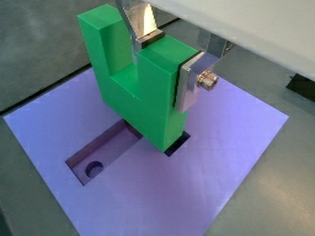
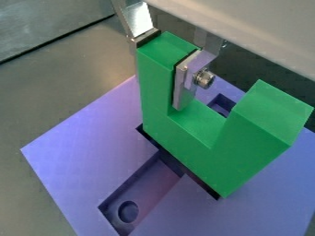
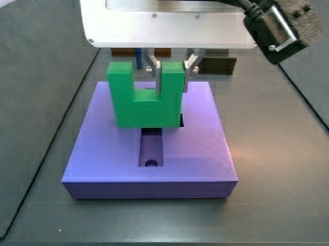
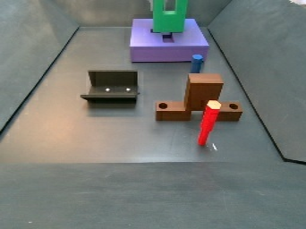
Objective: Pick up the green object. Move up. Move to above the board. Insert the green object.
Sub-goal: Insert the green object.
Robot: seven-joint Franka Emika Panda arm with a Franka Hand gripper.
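Observation:
My gripper (image 3: 171, 67) is shut on the green object (image 3: 144, 96), gripping one upright of the U between its silver fingers (image 1: 185, 83). The piece stands upright on the purple board (image 3: 148, 154), with its lower end at the cross-shaped recess (image 1: 105, 152). Both wrist views show it from above, the gripper (image 1: 164, 60) (image 2: 164, 57) on the green object (image 2: 204, 129). A round hole (image 2: 125, 212) shows in the open part of the recess. A side view shows the board (image 4: 167, 45) at the far end of the floor with the green object (image 4: 169, 18) on it.
The dark fixture (image 4: 110, 87) stands mid-floor on the left. A brown block (image 4: 201, 97) and a red peg (image 4: 208, 123) stand to its right. A blue cylinder (image 4: 196, 63) stands beside the board's corner. Grey walls enclose the floor.

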